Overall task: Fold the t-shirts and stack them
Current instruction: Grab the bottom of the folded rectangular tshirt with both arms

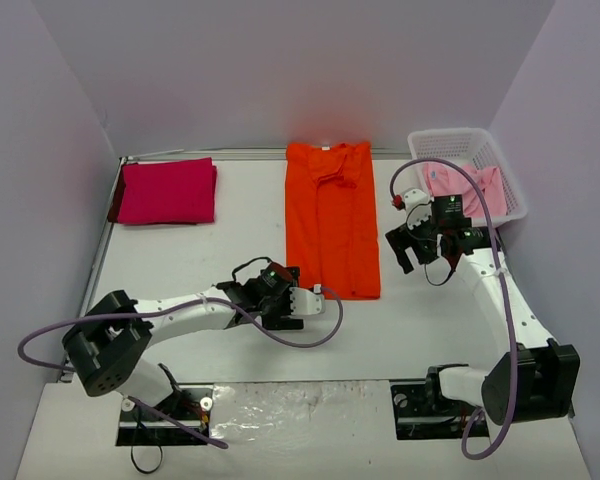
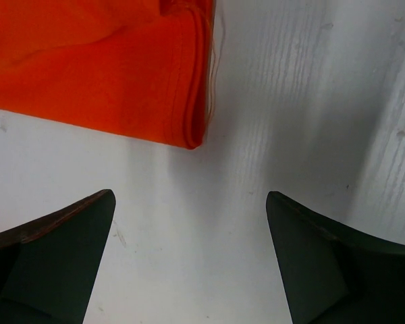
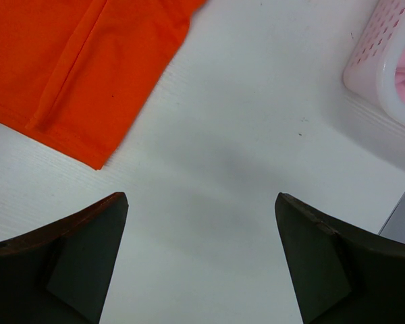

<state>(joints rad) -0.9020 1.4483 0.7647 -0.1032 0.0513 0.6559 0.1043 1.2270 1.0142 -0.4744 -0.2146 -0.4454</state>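
Top external view, sweeping left to right: the magenta-red shirt (image 1: 167, 191) lies folded flat at the far left of the table (image 1: 200, 265), well away from both arms. Next comes the left gripper (image 1: 308, 302), low to the table just beside the near-left corner of the orange shirt (image 1: 330, 225). Its wrist camera shows both fingers spread wide with only bare tabletop between them, and the hem corner sits just ahead and to the left, not touched. The orange shirt is a long narrow strip in the middle, collar at the far end and hem nearest the arms, so its long axis runs straight away from the robot. That's the relation that counts: I'd judge the next fold brings hem toward collar, and the left arm is nearer that hem. The left arm's purple cable (image 1: 315, 335) loops in the air above the table by the hem, something to watch. On the other side, the right gripper (image 1: 412, 250) hovers near the strip's right edge but clear of it. It's also wide open and empty, with the shirt's near-right corner ahead and to the left in its own view. At far right, the white basket (image 1: 450, 138) holds the pale pink shirt (image 1: 472, 186), unfolded and waiting. Nothing blocks either hem corner.
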